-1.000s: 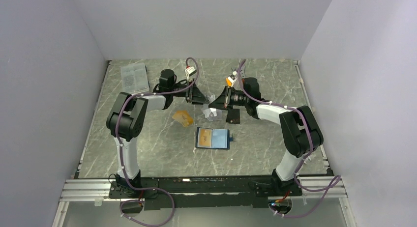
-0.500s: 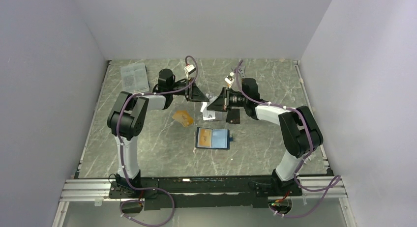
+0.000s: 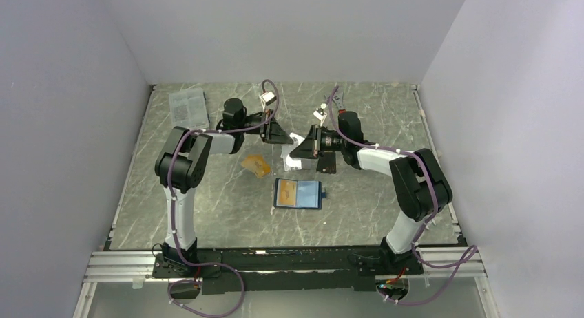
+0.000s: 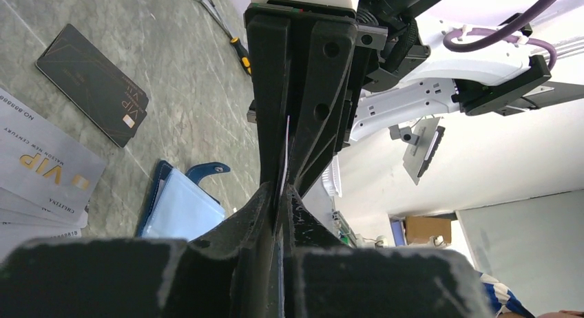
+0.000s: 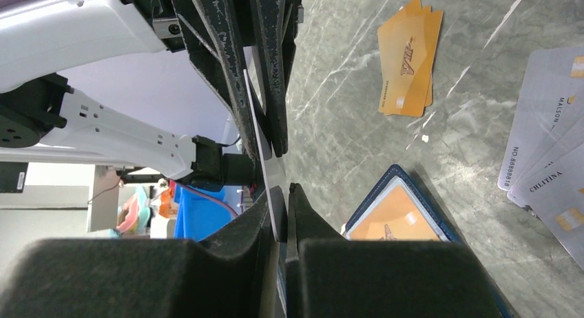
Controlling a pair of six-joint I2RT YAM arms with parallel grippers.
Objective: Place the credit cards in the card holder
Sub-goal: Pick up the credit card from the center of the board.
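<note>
Since a moment ago the left fingers (image 4: 256,211) have closed in, and now they pinch one thin silver card (image 5: 266,160) by its edge. The right fingers (image 5: 256,218) pinch the same card from the other side, so both hold it up in the air above the counter (image 3: 227,208). The holder (image 3: 311,193) lies open and flat near the middle, on the near side of the fingers. It is dark blue outside and light blue inside, with a snap tab. One gold card (image 3: 288,191) sits in its left pocket. More gold cards (image 3: 255,165) lie near it. Silver cards (image 4: 41,166) on the counter say "VIP", "MAISON NEW CENTURY" and "CHLITINA". A black card (image 4: 93,84) says "VIP" too.
</note>
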